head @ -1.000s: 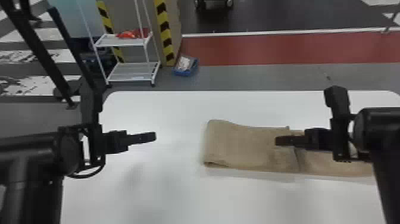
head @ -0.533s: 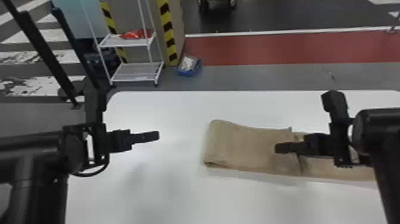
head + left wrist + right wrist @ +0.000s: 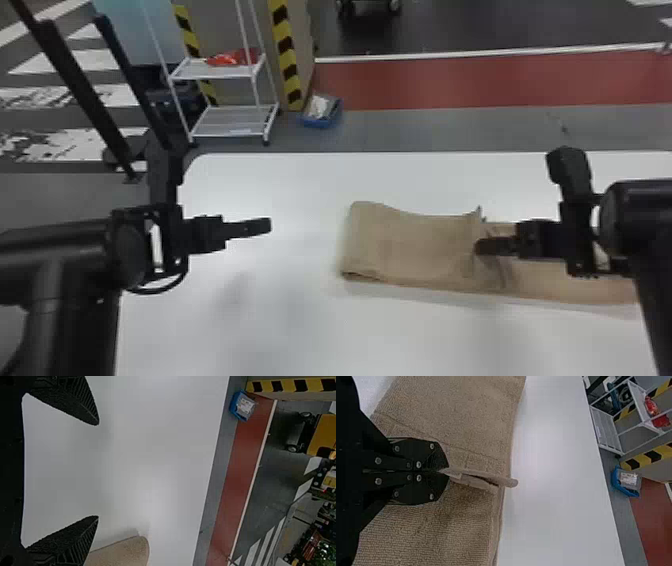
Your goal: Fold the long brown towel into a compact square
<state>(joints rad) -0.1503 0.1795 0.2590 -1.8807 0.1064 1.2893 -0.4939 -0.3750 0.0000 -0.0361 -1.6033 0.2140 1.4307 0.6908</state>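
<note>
Towel doubled at left, edge pinched in my right gripper; left gripper gapes empty; far blue bin holds something pale.

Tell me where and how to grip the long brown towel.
I'd pinch the towel by the raised ridge at its folded-over end, from above: it stands up off flatter cloth, so both sides should be graspable. The black right hand is shut on it.

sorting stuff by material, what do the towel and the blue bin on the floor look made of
The towel looks like soft, matte woven cloth, likely cotton terry: its surface shows fine looped ribs and a stitched-looking band. The blue bin seems to be smooth moulded plastic, judging by its even colour and slight sheen, though painted metal can't be ruled out.
</note>
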